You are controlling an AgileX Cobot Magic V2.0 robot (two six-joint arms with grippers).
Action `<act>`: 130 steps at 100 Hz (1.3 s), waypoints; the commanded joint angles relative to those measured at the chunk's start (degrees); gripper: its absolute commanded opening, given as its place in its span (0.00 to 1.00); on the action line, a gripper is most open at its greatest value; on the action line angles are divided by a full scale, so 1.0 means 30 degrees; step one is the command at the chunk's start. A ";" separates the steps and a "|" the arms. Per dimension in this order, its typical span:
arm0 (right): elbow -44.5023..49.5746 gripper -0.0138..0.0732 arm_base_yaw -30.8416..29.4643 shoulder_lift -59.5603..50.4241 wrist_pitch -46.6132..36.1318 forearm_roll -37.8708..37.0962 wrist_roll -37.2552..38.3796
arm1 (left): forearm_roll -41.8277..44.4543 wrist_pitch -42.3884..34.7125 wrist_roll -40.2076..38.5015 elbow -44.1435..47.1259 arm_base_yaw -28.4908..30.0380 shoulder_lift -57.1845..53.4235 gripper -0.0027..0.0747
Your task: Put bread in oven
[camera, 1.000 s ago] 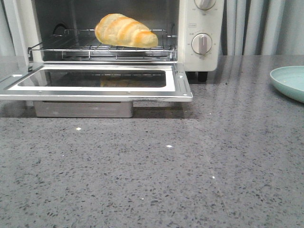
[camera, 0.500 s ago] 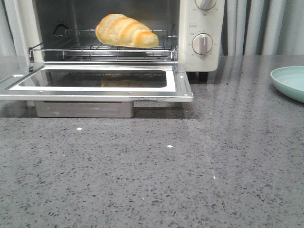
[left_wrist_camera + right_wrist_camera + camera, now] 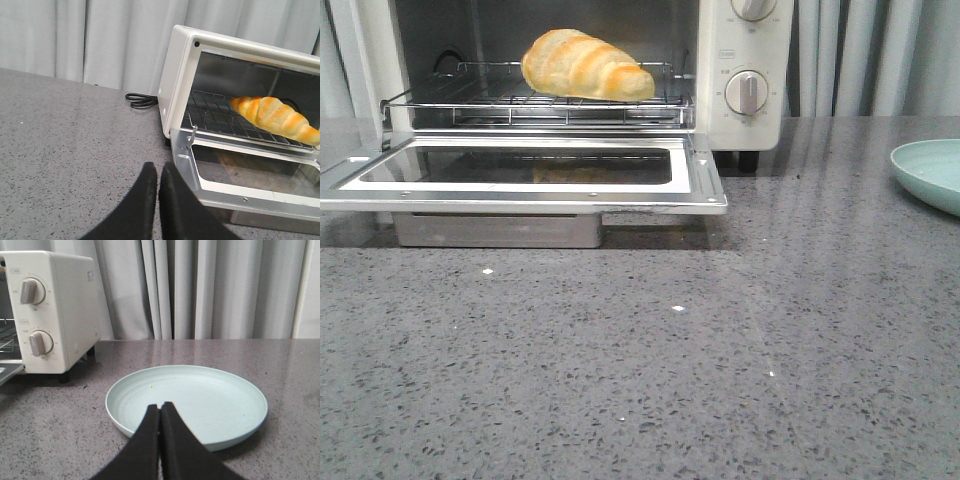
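Note:
The golden bread [image 3: 586,65] lies on the wire rack [image 3: 470,100] inside the cream-white oven [image 3: 748,130], whose glass door [image 3: 705,170] hangs open and flat. It also shows in the left wrist view [image 3: 275,119]. My left gripper [image 3: 158,170] is shut and empty, above the counter beside the open door's left corner. My right gripper [image 3: 160,409] is shut and empty, over the near rim of a pale green plate [image 3: 220,390]. Neither gripper shows in the front view.
The pale green plate [image 3: 930,172] sits at the right edge of the grey speckled counter. The oven's dials [image 3: 747,92] face front. A black power cord [image 3: 141,100] lies behind the oven's left side. Grey curtains hang behind.

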 commanded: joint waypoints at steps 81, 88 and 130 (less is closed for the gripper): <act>0.0515 0.07 0.0031 -0.0388 0.0833 0.1595 -0.1988 | -0.0202 -0.1451 -0.0141 -0.0509 0.0096 -0.0539 0.01; 0.0515 0.07 0.0031 -0.0388 0.1431 0.1595 -0.1988 | -0.0202 -0.1451 -0.0141 -0.0509 0.0096 -0.0539 0.01; 0.0515 0.07 0.0031 -0.0388 0.1906 0.1595 -0.1988 | -0.0202 -0.1451 -0.0141 -0.0509 0.0096 -0.0539 0.01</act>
